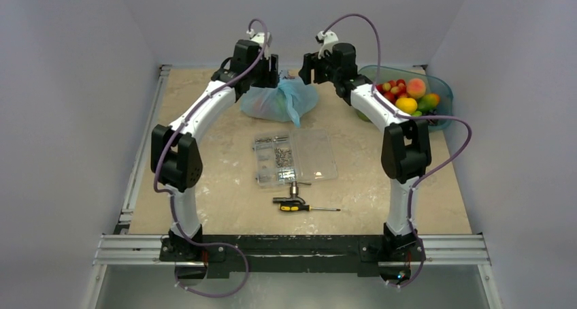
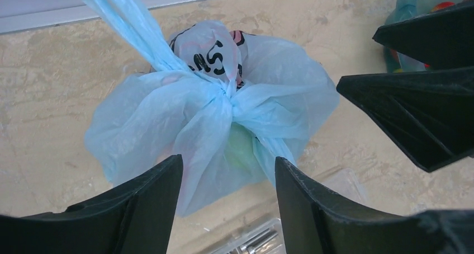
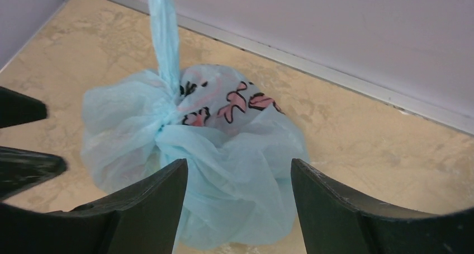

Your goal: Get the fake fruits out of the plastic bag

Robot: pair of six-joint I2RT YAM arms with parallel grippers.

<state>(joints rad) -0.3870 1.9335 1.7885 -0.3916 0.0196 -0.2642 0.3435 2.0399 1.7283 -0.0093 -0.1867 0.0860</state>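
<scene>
The left gripper (image 2: pixel 226 209) and right gripper (image 3: pixel 239 209) are both hanging released, jaws apart, over the plastic bag (image 1: pixel 279 101). Its knot is closing off a green fake fruit (image 2: pixel 240 147) that is showing through. A teal tub (image 1: pixel 446 94) is sitting at the bag's 3 o'clock, and a screw box (image 1: pixel 296 156) at 6 o'clock.

Both your arms are stretched way out to the far side, elbows bent up high and forearms angling in toward the middle, so the two wrists end up facing each other. Your left gripper (image 2: pixel 228 162) points mostly sideways with its jaws apart and a clear gap between the tips. Your right gripper (image 3: pixel 239 163) is the same deal, spread wide. The two sit near each other, left and right of center, not touching.
</scene>
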